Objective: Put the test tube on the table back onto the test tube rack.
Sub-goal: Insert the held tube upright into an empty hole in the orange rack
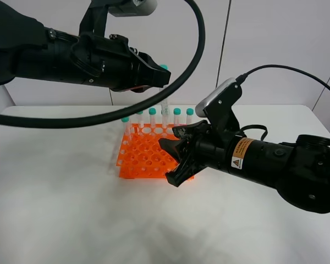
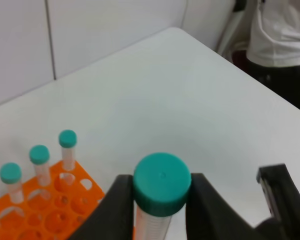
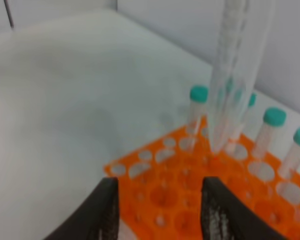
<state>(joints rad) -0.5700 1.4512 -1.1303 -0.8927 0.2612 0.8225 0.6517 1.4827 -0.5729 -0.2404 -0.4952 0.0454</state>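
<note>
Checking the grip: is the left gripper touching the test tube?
Touching. Left wrist view: the left gripper clamps the test tube, fingers pressing both sides just below its cap.

Tubes [image 1: 152,112] line rack [image 1: 138,160] far row; near holes free, R gripper [image 1: 174,161] at rack's front-right edge.

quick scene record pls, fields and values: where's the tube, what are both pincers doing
test tube: upright, clamped just below its teal cap in the left pincer
tube position: over the back rows of the orange rack, cap well above the stored ones
tube tip: well above the holes; it has not entered one
right pincer: open, empty, over the rack's near right corner
stored tubes: teal-capped row along the rack's far edge
table: white
task state: tube not yet seated
</note>
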